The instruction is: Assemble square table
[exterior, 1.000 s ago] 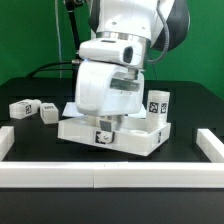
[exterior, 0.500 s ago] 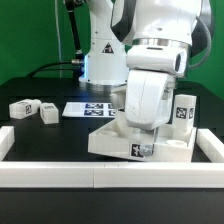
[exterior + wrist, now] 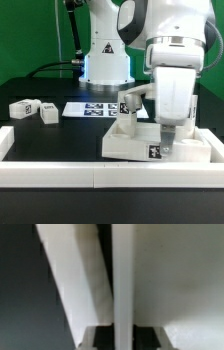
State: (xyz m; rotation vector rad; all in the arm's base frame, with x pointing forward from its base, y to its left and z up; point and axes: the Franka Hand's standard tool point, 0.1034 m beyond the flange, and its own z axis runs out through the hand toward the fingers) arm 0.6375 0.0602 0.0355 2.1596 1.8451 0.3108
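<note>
A black table (image 3: 60, 140) is seen in front of a green backdrop (image 3: 30, 40), fenced in by white rails (image 3: 60, 176). The top (image 3: 125, 143) is sat at the near right, just behind the near rail and close to the right one. 1 leg (image 3: 128, 105) looks to be stood upright at its far left corner. Any others on it can't be made out behind the arm.

The gripper (image 3: 162, 138) is pointed down at a slant at the top's near edge. In the wrist view the thin rim (image 3: 122, 280) is seen running between the dark pads (image 3: 95, 336), with no gap visible on either side, so it's read as clamped on the rim.

2 loose legs (image 3: 20, 106) are lying well apart from all this at the far left, and the marker board (image 3: 92, 108) is just right of them.

Best guess on the step: the top is being parked in the corner made by the rails, so it can be braced there. Next, the rim would need to be let go, then 1 of the loose legs fetched from across the table, stood up over a free corner and twisted in. The upright leg would have to be cleared on the way out.
</note>
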